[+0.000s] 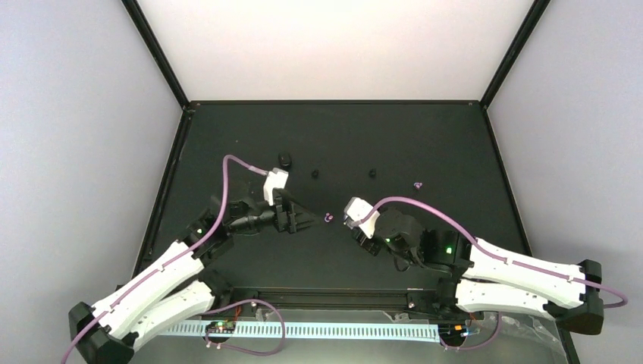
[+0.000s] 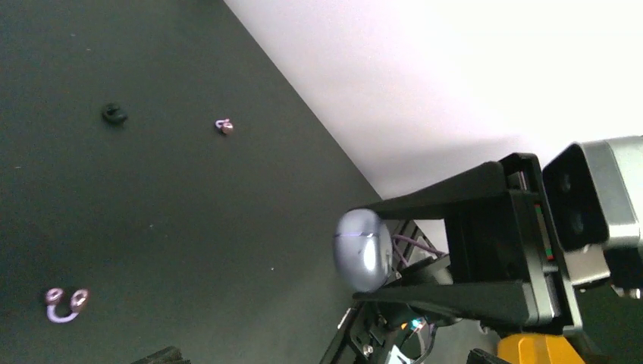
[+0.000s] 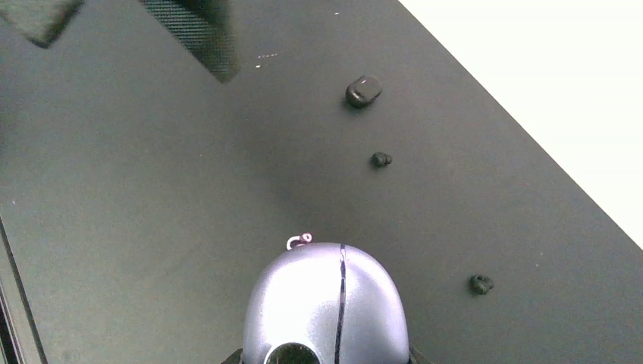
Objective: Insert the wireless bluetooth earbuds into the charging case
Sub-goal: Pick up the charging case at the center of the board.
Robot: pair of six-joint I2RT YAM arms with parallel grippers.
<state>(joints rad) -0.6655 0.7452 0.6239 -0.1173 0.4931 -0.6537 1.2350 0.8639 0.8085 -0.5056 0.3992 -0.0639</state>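
Earbuds [image 1: 372, 173] lie scattered around the middle of the table, well apart; your right gripper [image 3: 324, 353] pinches the charging case [image 3: 326, 296], left gripper [image 2: 362, 254] stands spread.

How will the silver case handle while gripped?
The case looks smooth and rounded, so it may slip or twist in the right claw. Probably rigid and light. Its seam suggests hard squeezing might pop it open.

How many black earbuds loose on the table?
2. One black earbud beside the black case, on its right; the other earbud farther right, near centre. More could be hidden inside cases.
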